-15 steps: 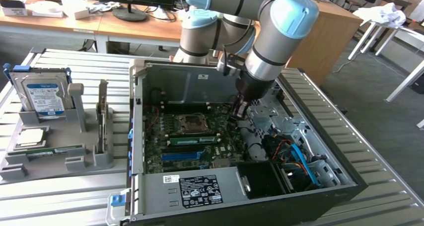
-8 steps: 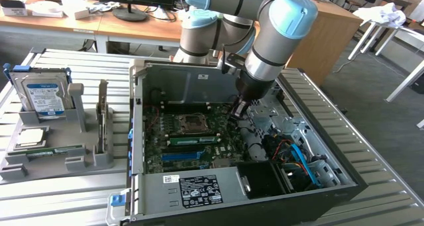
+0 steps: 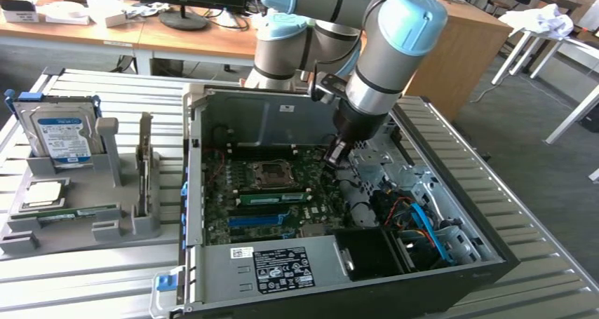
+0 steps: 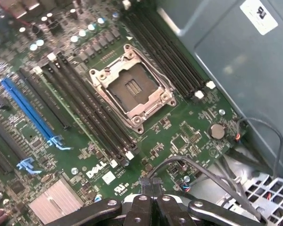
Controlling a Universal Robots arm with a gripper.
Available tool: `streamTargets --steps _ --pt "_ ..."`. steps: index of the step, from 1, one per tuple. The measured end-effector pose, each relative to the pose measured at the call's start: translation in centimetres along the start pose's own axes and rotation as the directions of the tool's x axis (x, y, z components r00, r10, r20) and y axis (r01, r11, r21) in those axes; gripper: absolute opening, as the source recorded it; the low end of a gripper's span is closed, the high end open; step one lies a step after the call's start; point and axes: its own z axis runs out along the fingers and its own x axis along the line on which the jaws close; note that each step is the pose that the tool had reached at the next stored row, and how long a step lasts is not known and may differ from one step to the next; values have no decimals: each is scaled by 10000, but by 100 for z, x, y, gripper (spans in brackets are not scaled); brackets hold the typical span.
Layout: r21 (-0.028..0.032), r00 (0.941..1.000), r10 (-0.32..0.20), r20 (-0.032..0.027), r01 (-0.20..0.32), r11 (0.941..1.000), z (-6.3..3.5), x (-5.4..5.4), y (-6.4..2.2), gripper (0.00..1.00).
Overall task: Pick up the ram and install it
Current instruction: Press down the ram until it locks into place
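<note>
Hovering inside the open computer case point(image 3: 449, 263), your end effector point(image 4: 151, 184) sits just above the motherboard point(image 4: 188, 127) near the empty CPU socket point(image 4: 132, 87), its fingers point(image 4: 145, 183) pressed together and holding nothing. You'll find the ram point(image 3: 80, 213) standing on its long edge in the grey holder point(image 3: 56, 238) on the desk point(image 3: 84, 277), at the exterior view's left, below the hard drive point(image 3: 61, 133), well apart from the arm.
</note>
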Motion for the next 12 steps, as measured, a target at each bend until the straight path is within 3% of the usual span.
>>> streamTargets --steps 6,12 --pt "67 9980 622 64 -623 9980 3 0 0 10" --pt "133 9920 1258 131 -1260 9919 4 0 0 10"
